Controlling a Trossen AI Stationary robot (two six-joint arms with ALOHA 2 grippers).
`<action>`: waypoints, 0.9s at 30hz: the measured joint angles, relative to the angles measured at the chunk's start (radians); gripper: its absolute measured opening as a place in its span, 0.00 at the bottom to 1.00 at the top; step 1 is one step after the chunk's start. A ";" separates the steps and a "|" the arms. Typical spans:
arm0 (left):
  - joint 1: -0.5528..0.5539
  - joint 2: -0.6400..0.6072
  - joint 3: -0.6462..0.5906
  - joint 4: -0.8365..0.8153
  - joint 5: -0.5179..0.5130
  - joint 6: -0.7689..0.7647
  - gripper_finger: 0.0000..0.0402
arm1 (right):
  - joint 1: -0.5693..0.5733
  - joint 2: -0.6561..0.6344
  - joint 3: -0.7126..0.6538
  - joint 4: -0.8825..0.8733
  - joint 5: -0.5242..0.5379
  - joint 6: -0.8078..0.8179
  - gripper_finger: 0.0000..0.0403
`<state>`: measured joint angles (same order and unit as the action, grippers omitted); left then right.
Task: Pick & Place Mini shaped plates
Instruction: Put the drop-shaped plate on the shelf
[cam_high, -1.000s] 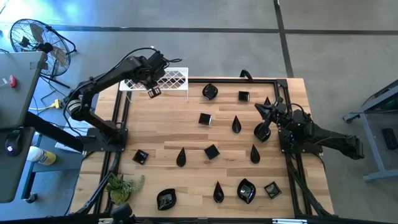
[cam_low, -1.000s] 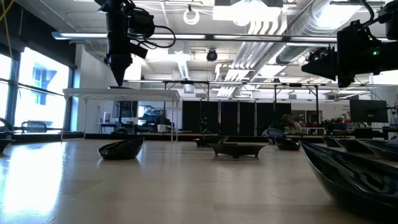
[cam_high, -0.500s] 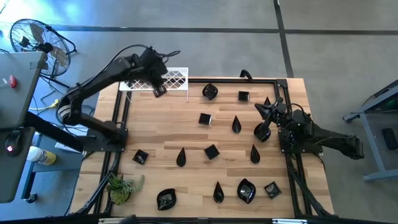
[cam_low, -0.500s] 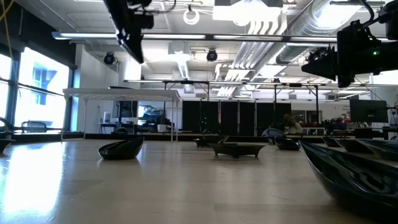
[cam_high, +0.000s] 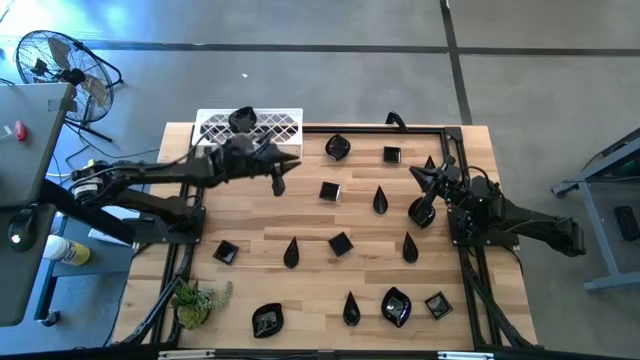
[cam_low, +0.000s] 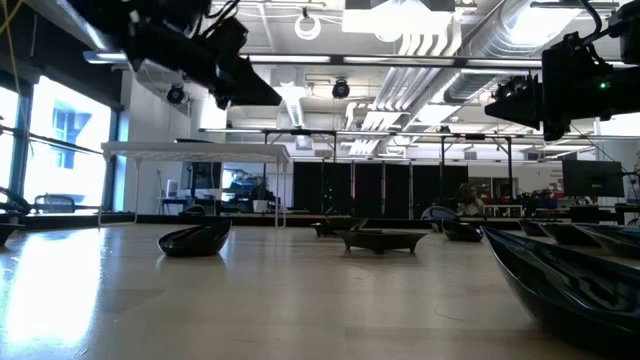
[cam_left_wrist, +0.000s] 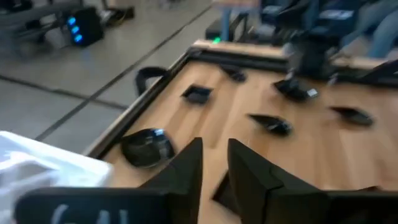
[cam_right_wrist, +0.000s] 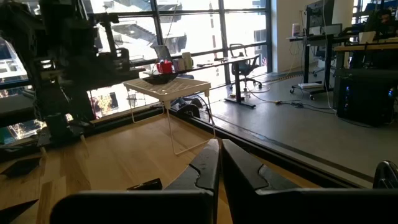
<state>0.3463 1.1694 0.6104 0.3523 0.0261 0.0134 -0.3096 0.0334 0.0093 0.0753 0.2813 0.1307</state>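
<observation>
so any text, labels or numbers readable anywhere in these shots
None can be read.
Left gripper: pale marks on its body, too blurred to read.
Plates, rack and table: no lettering shows.
Screens in the room behind: too small to read.

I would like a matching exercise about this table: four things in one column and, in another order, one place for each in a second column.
Things
1. white wire rack
2. green plant
3. left gripper
4. right gripper

Places
A. over the wood near the rack, beside a square plate
B. far left corner of the table, with one black plate on top
C. near left corner of the table
D. by the right edge, among the plates there

Pairs: 1-B, 2-C, 3-A, 4-D
</observation>
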 joint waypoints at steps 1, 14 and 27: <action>-0.003 0.000 -0.032 0.054 0.019 -0.014 0.12 | 0.000 0.000 0.000 0.000 0.000 0.000 0.03; -0.006 -0.009 -0.171 0.309 0.161 -0.011 0.03 | 0.000 0.000 0.000 0.000 0.000 0.000 0.03; -0.007 -0.009 -0.171 0.257 0.229 0.005 0.03 | 0.000 0.000 0.000 0.003 -0.003 0.033 0.03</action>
<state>0.3397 1.1603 0.4393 0.6095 0.2549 0.0186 -0.3092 0.0330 0.0093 0.0788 0.2787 0.1635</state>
